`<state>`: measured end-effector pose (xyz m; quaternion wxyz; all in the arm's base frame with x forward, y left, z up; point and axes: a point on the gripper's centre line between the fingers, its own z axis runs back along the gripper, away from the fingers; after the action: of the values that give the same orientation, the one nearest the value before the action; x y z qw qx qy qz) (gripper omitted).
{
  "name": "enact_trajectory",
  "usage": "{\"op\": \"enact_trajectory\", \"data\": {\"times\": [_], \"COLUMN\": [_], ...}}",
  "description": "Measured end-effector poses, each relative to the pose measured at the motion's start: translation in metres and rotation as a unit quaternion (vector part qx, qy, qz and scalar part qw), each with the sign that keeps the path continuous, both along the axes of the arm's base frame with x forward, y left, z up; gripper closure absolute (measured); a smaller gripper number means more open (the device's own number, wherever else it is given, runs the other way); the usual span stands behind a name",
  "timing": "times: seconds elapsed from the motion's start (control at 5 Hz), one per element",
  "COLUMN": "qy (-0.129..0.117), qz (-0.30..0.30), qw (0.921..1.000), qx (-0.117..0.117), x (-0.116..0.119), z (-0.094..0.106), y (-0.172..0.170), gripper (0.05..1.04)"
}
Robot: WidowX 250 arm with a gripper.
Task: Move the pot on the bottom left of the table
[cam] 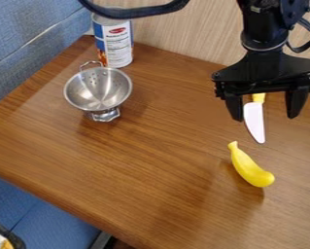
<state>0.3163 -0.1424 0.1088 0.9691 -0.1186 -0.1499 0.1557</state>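
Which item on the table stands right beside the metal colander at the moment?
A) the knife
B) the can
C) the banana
B: the can stands just behind the colander's rim, while the knife and banana lie well off to the picture's right.

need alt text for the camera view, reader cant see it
A robot arm's open black claw hangs over the right side of a wooden table, near a white-bladed knife and a yellow banana. At upper left, a small metal colander stands beside a tall can.
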Motion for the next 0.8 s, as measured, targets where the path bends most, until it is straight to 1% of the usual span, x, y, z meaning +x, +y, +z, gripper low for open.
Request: {"op": "enact_trajectory", "data": {"times": [0.2, 0.4, 0.6, 0.8], "qy": [0.013, 0.021, 0.025, 0.035], "qz": [0.003, 0.03, 0.045, 0.064], "qw": [0.9999, 0.9988, 0.9969, 0.9937], "qx": [0.006, 0.032, 0.059, 0.085], "x": [-0.001, 0.001, 0.01, 0.021], "z": [-0.009, -0.011, -0.005, -0.006], "y": [0.001, 0.019, 0.035, 0.052], "gripper": [0.083, 0.083, 0.083, 0.083]}}
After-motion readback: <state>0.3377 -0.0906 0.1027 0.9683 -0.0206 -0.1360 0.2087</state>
